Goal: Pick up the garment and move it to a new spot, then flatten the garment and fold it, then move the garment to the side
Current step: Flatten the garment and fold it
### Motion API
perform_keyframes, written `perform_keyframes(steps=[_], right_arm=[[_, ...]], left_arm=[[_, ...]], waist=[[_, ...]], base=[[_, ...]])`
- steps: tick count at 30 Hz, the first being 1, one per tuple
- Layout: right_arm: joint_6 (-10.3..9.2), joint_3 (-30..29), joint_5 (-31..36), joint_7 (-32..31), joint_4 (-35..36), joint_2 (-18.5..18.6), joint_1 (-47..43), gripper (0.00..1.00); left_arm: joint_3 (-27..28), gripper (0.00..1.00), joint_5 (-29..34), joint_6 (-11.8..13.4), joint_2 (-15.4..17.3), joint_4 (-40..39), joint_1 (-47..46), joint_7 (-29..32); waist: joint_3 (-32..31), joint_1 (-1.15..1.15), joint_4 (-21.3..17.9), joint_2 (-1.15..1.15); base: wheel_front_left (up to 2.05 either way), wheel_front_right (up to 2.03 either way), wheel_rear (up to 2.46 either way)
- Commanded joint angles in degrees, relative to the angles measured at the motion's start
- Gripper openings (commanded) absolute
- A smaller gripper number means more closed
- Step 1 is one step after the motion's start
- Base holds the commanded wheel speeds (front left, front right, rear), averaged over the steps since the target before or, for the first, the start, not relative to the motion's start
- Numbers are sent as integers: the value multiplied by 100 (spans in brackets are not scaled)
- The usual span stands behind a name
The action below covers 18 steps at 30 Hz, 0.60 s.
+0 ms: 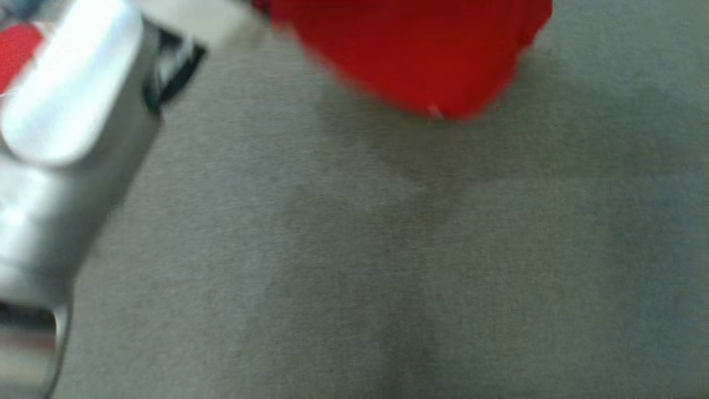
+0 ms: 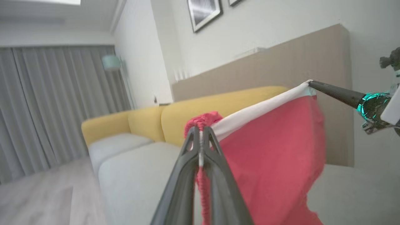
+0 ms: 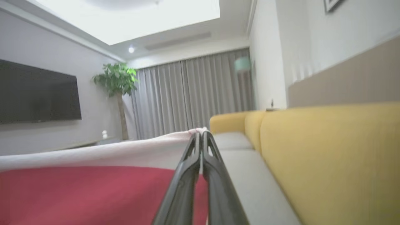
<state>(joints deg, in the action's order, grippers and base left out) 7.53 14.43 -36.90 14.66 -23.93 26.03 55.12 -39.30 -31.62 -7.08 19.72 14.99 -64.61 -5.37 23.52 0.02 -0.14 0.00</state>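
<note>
The garment [image 2: 275, 156] is red with a white band along its top edge, and it hangs stretched in the air between my two grippers. My left gripper [image 2: 201, 131] is shut on one gathered red corner. In the same view the right gripper's dark fingers [image 2: 331, 90] pinch the white band's far end. The right wrist view shows my right gripper [image 3: 200, 135] shut on the white edge, with the garment [image 3: 93, 190] spreading away to the left. From the head view the garment's lower part [image 1: 421, 50] hangs blurred above the grey cushion [image 1: 388, 266], and a pale forearm [image 1: 72, 127] crosses the left side.
A yellow sofa back [image 3: 328, 156] with grey seat cushions [image 2: 134, 175] runs under and behind the garment. Grey curtains [image 2: 56, 106], a tan wall panel [image 2: 281, 62], a wall screen [image 3: 37, 93] and a potted plant [image 3: 117, 81] stand farther off. Pale wood floor [image 2: 34, 197] lies beside the sofa.
</note>
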Motion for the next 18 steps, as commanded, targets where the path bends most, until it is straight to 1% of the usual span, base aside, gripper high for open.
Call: perform_keyframes(steps=[1,2,3,4,6,9,12,14,16,18], right_arm=[[-4,-163,98,33,244,102,205,0],[-4,-298,176,33,319,102,344,0],[-4,-527,325,33,494,104,561,0],[-4,-615,385,33,589,116,632,0],[-4,-787,460,33,798,145,697,0],[-4,-948,455,33,1116,142,493,0],[-4,-901,369,33,1409,145,-104,0],[-4,-792,254,33,1550,83,-639,0],[-4,-712,230,33,1630,97,-1204,0],[-4,-721,242,34,1692,89,-1759,0]], left_arm=[[153,0,126,-10,129,-42,-411,-141],[104,0,258,-16,100,52,-664,-280],[32,0,472,-23,42,241,-1069,-557],[20,0,535,-25,0,323,-1208,-667],[-26,0,625,-29,-59,427,-1361,-816],[-46,0,608,-33,-89,446,-1200,-923],[-103,0,501,-35,-33,352,-578,-954],[-98,0,381,-36,38,200,32,-959],[-110,0,301,-37,88,50,712,-960],[-121,0,287,-37,116,-57,1405,-961]], waist=[[103,-2,-170,0],[118,-2,-221,0],[134,-2,-307,0],[135,-2,-338,0],[129,-2,-385,0],[90,-2,-428,0],[11,-2,-463,0],[-61,-2,-533,0],[-125,-2,-559,0],[-225,-2,-580,0]], base=[[0,0,0],[0,0,0],[0,0,0],[0,0,0],[0,0,0],[0,0,0],[0,0,0],[0,0,0],[0,0,0],[0,0,0]])
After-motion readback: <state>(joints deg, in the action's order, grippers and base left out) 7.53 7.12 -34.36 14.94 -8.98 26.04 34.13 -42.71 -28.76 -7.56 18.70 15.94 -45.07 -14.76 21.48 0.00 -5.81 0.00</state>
